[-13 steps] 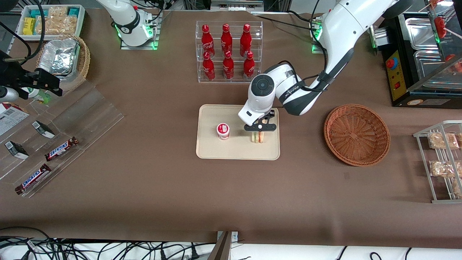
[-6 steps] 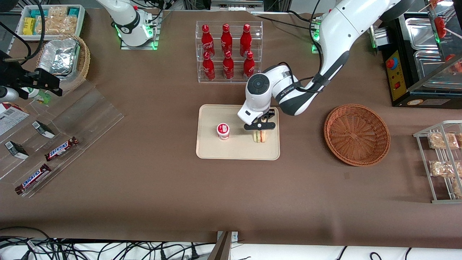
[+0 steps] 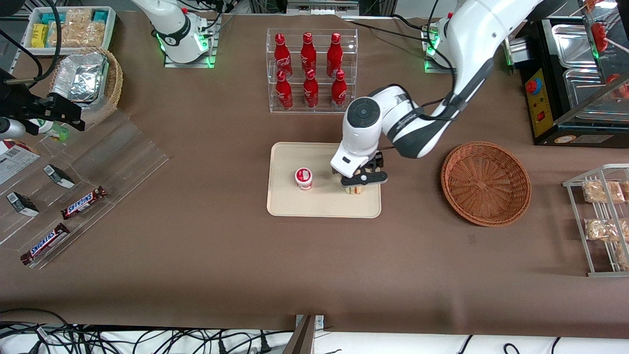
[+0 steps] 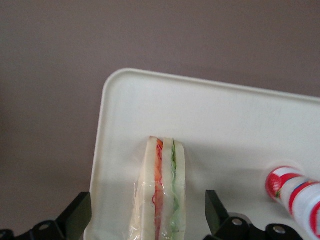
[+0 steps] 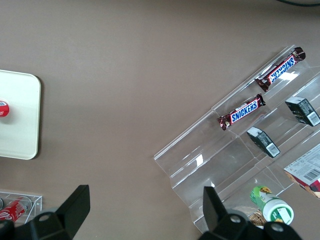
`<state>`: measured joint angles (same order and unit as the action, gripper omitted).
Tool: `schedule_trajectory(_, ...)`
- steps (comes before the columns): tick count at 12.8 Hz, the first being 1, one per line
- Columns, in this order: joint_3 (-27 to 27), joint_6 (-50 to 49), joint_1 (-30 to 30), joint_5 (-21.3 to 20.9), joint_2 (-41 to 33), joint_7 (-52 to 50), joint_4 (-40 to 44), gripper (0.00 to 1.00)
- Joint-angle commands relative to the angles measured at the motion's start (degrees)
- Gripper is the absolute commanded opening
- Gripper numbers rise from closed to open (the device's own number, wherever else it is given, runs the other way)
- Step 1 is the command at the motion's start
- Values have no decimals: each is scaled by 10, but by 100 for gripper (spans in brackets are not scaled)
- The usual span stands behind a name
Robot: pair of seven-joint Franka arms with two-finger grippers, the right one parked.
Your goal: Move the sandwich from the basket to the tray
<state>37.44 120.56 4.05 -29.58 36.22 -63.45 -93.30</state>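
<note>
Gripper (image 3: 361, 183) positioned low over the tray (image 3: 290, 204), directly above the sandwich (image 3: 355, 190). Fingers (image 4: 75, 220) spread wide apart, one on each side of the sandwich (image 4: 161, 195) with clear gaps between pads and bread; no contact visible. Sandwich standing on edge on the tray (image 4: 225, 125), near the rim toward the working arm's end, wrapped in clear film, with red and green filling layers showing between white bread slices. Small red-and-white cup (image 3: 303, 178) upright on the same tray, beside the sandwich and apart from it. Basket (image 3: 485, 183) resting on the brown table cover (image 3: 245, 255) toward the working arm's end, well apart from the tray, with nothing visible inside. Rack of red bottles (image 3: 308, 69) located farther from the front camera than the tray.
</note>
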Motion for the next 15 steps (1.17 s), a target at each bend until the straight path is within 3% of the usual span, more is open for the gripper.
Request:
schedule_trajectory(1,4,-99,-10,21,-23,-6,84,100)
schedule_trajectory(4,4,-166,-36,40,-34,-5,148,100)
schedule_trajectory(10,8,-201,-107,84,-89,23,150,100)
schedule_trajectory(13,4,-207,-151,138,-124,95,148,100)
schedule_trajectory(15,-36,-231,-151,181,-157,170,141,100)
